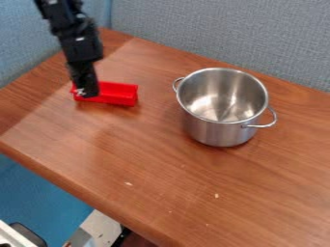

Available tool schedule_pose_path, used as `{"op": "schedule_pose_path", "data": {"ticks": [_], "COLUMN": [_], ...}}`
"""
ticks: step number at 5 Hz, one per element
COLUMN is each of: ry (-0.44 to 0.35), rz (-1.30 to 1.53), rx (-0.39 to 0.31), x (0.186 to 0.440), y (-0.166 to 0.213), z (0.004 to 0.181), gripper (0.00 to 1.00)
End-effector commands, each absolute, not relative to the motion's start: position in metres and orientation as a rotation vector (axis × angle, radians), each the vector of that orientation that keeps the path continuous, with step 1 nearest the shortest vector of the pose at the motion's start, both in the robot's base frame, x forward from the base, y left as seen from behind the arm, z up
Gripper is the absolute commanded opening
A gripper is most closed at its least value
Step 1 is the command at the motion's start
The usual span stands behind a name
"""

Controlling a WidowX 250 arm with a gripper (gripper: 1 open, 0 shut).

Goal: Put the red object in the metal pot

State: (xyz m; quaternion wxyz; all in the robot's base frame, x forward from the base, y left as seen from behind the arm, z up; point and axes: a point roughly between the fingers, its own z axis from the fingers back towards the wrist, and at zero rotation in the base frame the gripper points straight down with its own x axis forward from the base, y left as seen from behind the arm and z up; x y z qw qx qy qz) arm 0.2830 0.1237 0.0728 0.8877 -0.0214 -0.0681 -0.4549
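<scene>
**While the block lies on the wood, closed fingers sit at its far end**

Where the metal pot (227,125) stands upright on the brown table (168,183), the red object (116,95) lies well apart from it, off the side of the pot that faces the picture's left edge. The block rests flat on the tabletop with one short end turned toward the pot and the other turned away. A strip of bare wood separates its nearer end from the pot's wall.

The gripper (85,92) points straight down from the dark arm (75,39) and reaches the block at the end farthest from the pot. Its black tip covers only part of that end, so the red surface shows on both sides of the fingers. The fingers are drawn together, with no gap visible between them. From this angle I cannot tell whether they pinch the block's end or merely press against it. The block's underside appears to meet the table along the whole visible length.

The pot's mouth is open and shows a shiny bare bottom. One small loop handle (268,120) sticks out on the side away from the block, and another (176,87) sits on the side nearer it.
</scene>
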Motion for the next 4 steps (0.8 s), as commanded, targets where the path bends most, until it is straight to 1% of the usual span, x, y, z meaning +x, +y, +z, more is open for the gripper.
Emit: {"op": "schedule_pose_path", "data": {"ticks": [1,2,3,4], "ry": [-0.227,-0.239,-0.278,-0.286], "rz": [-0.970,-0.966,-0.990,-0.964], "rx": [0.052,0.042,0.019,-0.010], "x": [0.300,0.296,0.302,0.299], "y": [0.107,0.116,0.096,0.105], "z": [0.117,0.107,0.107,0.101], "gripper": [0.00,1.00,1.00,1.00]}}
